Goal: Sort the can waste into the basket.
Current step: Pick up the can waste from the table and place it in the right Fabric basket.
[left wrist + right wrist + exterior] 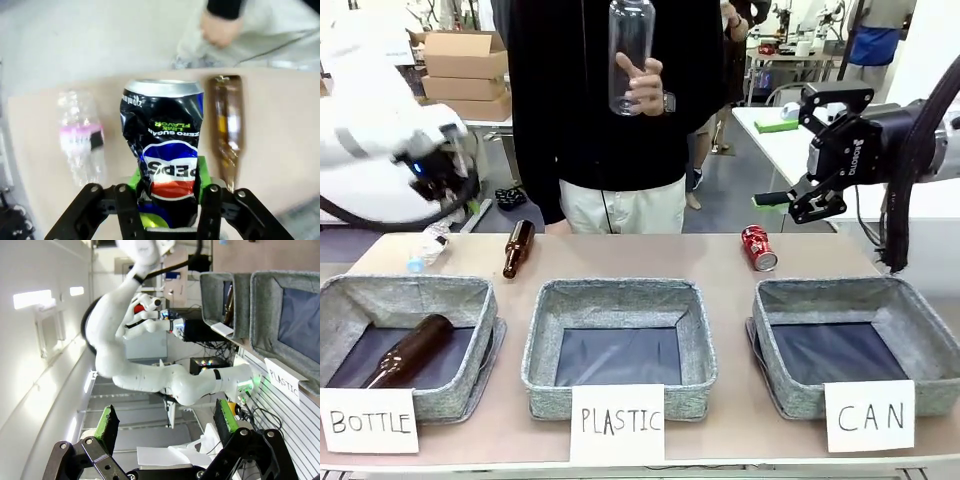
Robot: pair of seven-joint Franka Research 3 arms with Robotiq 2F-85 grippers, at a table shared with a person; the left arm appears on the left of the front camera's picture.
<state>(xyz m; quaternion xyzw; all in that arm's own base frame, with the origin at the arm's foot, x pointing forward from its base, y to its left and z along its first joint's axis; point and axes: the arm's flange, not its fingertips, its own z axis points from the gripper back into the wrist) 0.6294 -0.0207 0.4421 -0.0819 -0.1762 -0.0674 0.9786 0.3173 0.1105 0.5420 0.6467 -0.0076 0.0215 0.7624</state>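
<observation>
The left hand is clamped on the lower body of the crushed black-blue can, whose top juts out past the fingers. The can is held clear of the worktop beneath, probably for carrying to the CAN basket. The right hand hangs empty with its fingers apart, and the red can lies below and just beside it, likely its own pick.

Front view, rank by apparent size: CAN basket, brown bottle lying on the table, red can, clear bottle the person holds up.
1. CAN basket, clearly largest
2. clear bottle
3. brown bottle; it lies pointing toward the camera and looks shortened, so its rank against the clear bottle is unsure
4. red can, smallest
</observation>
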